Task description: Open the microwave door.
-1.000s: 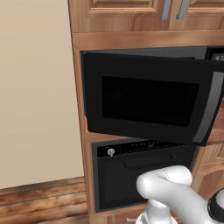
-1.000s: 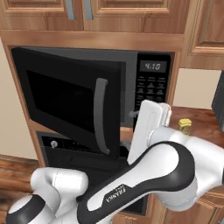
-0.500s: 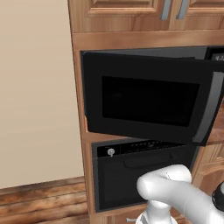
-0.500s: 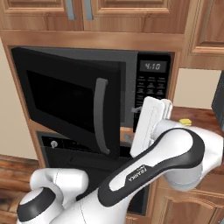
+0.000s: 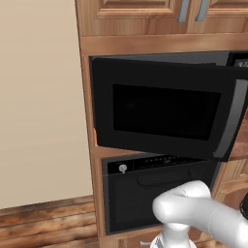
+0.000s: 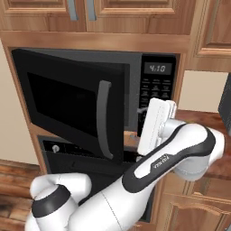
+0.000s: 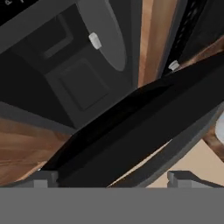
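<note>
Microwave door [image 6: 72,106] is swung partway out from the microwave [image 6: 155,90], hinged on the left, free edge toward the robot. Its curved grey handle [image 6: 104,119] sits on the right edge, upright. Left base view shows the same door [image 5: 164,111] angled out, window dark, handle edge at the far right of the panel.

Keypad strip [image 6: 155,92] on the microwave's right side is exposed, display above it lit. A slice of grey cavity shows between the door's top edge and the keypad.

Gripper [image 7: 109,177] fingers are spread wide, nothing between them. Hand view: both dark finger tips [image 7: 43,179] sit at the bottom, apart, with the door's dark edge and handle running diagonally just beyond them. No contact that I can tell. The round turntable [image 7: 103,35] is in view inside the cavity past the door edge.

In the right base view the white hand [image 6: 155,124] sits just right of the door's free edge, in front of the keypad's lower part, arm curving up from lower left.

Below the microwave: black oven [image 5: 155,193] with a round silver knob [image 5: 123,168] and horizontal handle, door closed. Wood cabinets [image 6: 126,13] above, wood floor [image 5: 46,223] at lower left.
</note>
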### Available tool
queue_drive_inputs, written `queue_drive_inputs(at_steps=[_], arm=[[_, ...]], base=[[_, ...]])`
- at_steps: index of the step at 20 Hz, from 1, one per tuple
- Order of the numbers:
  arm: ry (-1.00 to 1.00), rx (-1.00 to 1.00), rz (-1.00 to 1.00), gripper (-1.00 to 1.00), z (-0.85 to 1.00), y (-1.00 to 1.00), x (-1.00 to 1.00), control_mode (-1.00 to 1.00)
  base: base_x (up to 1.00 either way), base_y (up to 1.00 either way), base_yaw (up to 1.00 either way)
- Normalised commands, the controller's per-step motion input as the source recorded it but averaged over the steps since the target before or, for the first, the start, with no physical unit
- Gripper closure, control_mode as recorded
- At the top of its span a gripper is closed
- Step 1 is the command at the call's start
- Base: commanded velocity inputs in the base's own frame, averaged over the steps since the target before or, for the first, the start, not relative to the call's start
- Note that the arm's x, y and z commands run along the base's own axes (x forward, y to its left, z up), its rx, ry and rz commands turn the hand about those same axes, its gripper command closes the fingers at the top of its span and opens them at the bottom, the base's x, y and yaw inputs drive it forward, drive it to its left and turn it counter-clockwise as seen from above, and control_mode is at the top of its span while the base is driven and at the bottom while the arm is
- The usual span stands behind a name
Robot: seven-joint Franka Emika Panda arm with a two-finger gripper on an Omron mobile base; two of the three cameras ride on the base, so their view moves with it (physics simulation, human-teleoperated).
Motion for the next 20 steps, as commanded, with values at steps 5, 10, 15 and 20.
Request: queue_drive_inputs(at_steps=[5, 10, 15, 20], arm=[[-0.02, 0.0, 0.09, -1.0, -0.17, -0.03, 0.45, -1.0], [-0.02, 0.0, 0.03, -1.0, -0.04, 0.0, 0.41, -1.0], [-0.01, 0.0, 0.01, -1.0, 0.0, 0.05, 0.48, -1.0], [-0.01, 0.0, 0.0, -1.0, 0.0, 0.07, 0.41, -1.0]], base=[[0.0, 0.0, 0.0], [0.0, 0.0, 0.0], [0.0, 0.0, 0.0], [0.0, 0.0, 0.0]])
